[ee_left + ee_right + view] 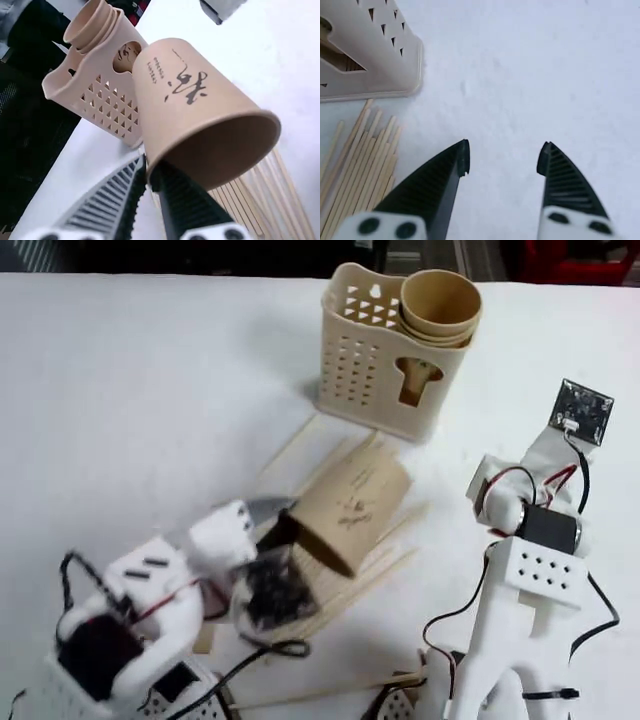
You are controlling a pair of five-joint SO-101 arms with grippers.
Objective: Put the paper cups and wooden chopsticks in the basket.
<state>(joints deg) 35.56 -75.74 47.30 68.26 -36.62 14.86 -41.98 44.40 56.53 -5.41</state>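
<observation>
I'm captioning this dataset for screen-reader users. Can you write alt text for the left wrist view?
The left gripper pinches the rim of a tilted paper cup, its open mouth facing the camera, over wooden chopsticks spread on the white table. Behind it is the perforated basket, with stacked cups sticking out of it.
</observation>
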